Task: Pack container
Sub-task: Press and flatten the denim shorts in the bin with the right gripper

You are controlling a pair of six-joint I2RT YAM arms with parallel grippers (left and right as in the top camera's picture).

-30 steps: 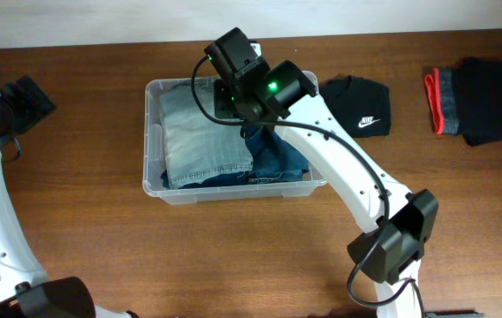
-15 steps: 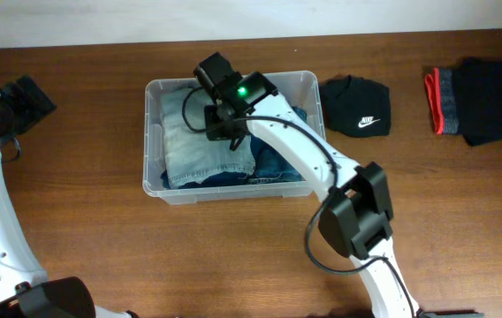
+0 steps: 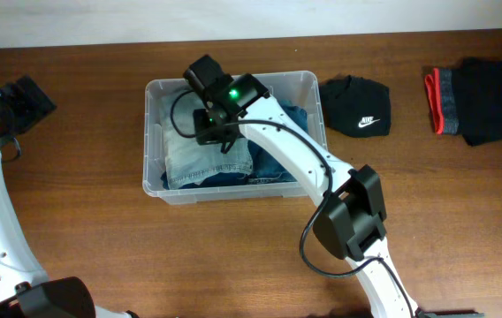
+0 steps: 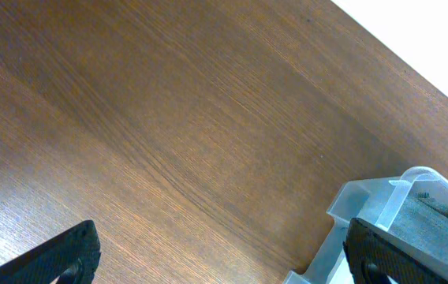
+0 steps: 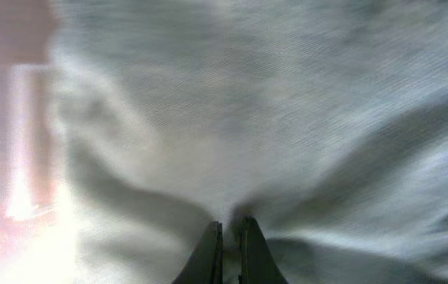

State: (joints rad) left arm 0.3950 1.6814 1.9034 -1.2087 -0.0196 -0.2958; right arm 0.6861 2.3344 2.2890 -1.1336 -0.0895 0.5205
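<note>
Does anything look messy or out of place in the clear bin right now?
In the clear plastic rectangular bin, the dark blue denim garment lies bunched on the right, unlike the pale folded denim beside it. The right gripper, shut, pokes into the pale fabric. Nothing looks spilled or damaged.

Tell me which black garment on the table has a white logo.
The black garment beside the container; the far-right garment shows red and grey edging.

The right wrist view shows mostly blurred pale denim (image 5: 248, 118). The container (image 4: 390, 207) is cut off at the left wrist view's lower right corner.
</note>
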